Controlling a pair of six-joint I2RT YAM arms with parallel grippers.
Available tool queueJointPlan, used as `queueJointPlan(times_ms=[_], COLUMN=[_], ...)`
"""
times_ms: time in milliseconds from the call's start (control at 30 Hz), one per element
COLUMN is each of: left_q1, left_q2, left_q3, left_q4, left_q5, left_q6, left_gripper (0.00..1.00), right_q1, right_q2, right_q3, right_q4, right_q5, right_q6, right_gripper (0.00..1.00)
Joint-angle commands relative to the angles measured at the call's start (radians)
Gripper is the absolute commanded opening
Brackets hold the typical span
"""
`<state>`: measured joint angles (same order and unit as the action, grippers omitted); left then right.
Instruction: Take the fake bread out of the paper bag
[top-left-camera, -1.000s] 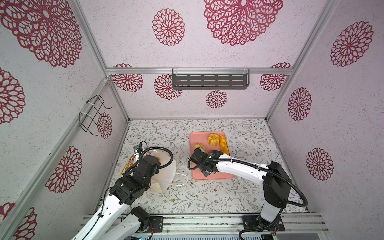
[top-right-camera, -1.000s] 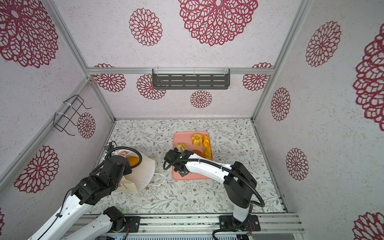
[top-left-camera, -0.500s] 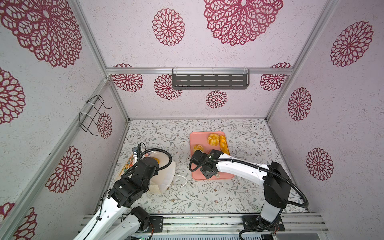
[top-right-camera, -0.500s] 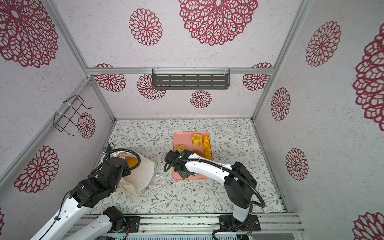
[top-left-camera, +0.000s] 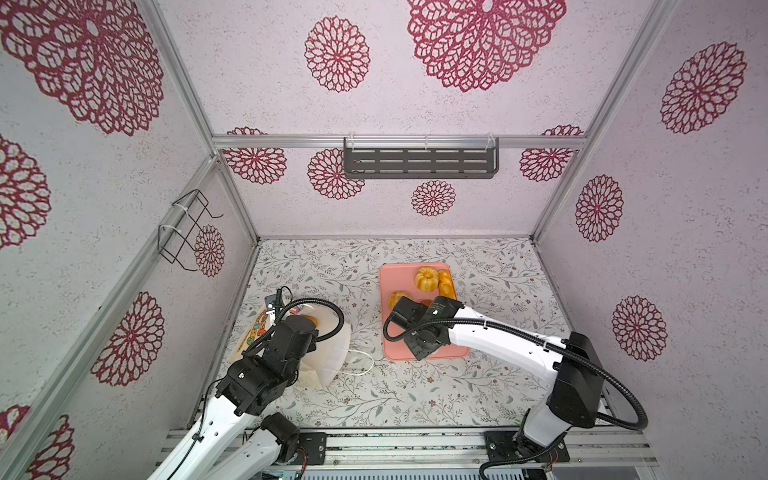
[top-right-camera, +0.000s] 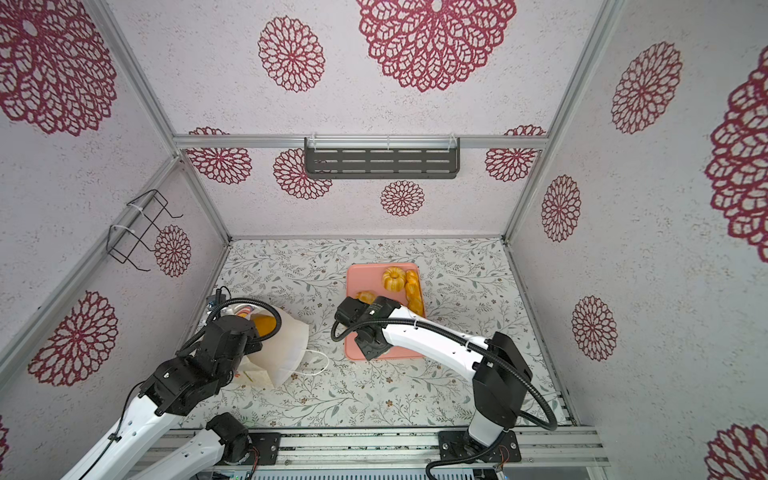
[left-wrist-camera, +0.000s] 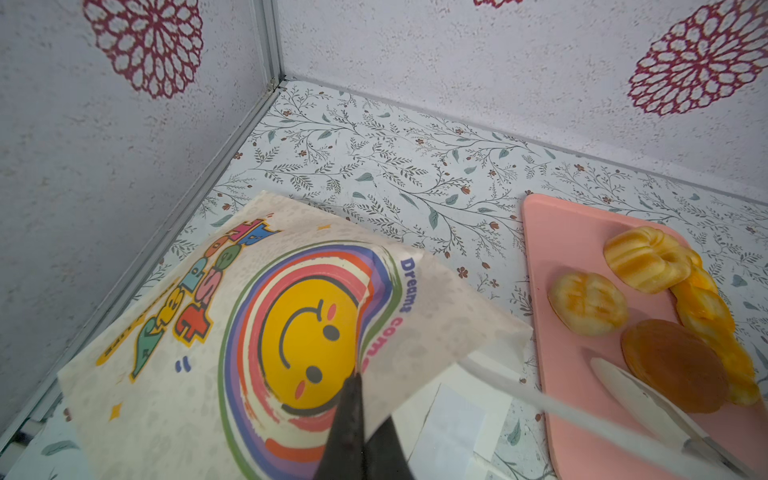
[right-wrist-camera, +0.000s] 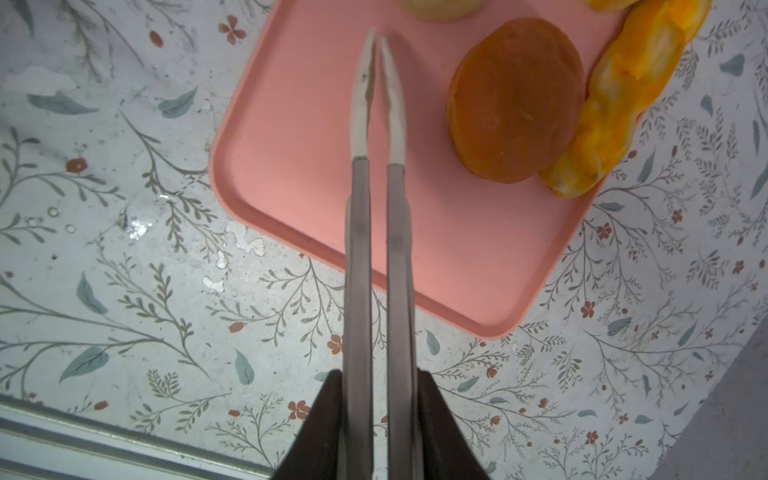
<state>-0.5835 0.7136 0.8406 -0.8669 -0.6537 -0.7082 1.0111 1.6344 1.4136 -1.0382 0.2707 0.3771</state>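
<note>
- Pinching a paper edge of the paper bag (left-wrist-camera: 257, 332) with the left gripper (left-wrist-camera: 356, 384), black jaws pressed flat together on the sheet, printed smiley face turned to that wrist camera.
- Gripping a pair of tongs (right-wrist-camera: 376, 137) in the right gripper (right-wrist-camera: 380, 399); white tips drawn together, clamping nothing, over a bare part of the pink tray (right-wrist-camera: 291, 199).
- Already on the tray: 4 pieces of fake bread, namely the dark brown round bun (right-wrist-camera: 515, 99), the braided stick (right-wrist-camera: 623, 91) touching it, a ring-shaped pastry (top-left-camera: 426, 278) and a knotted roll (left-wrist-camera: 588, 303).
- Left in the bag: at least 1 orange piece (top-right-camera: 264, 322), showing in the mouth in both top views, half hidden by the left arm's cable (top-right-camera: 266, 307); too little visible to name its shape or to count more.
- Key relation: bag to the left of the tongs, across a strip of bare floral tabletop (top-left-camera: 365, 316), mouth apparently facing right, toward the tray; tongs pointing mostly down.
- Judged next: swing the right arm leftward, part the tips, enter the mouth from the right. Nearer the bag by far, the left arm, yet occupied holding it.
- Possible trouble: thin paper sagging shut around the tips.
</note>
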Motion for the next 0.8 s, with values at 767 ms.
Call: queueJointPlan(times_ms=[767], left_q1=[0.007], left_q2=[-0.046], left_q3=[0.005], left_q4=[-0.031], left_q5=[0.006], left_q6=[0.001], left_gripper=[0.00], right_q1=[-0.163], right_q2=[0.038], right_q3=[-0.039], right_q4=[0.319], right_q5=[-0.199], right_q6=[0.110], right_gripper=[0.00])
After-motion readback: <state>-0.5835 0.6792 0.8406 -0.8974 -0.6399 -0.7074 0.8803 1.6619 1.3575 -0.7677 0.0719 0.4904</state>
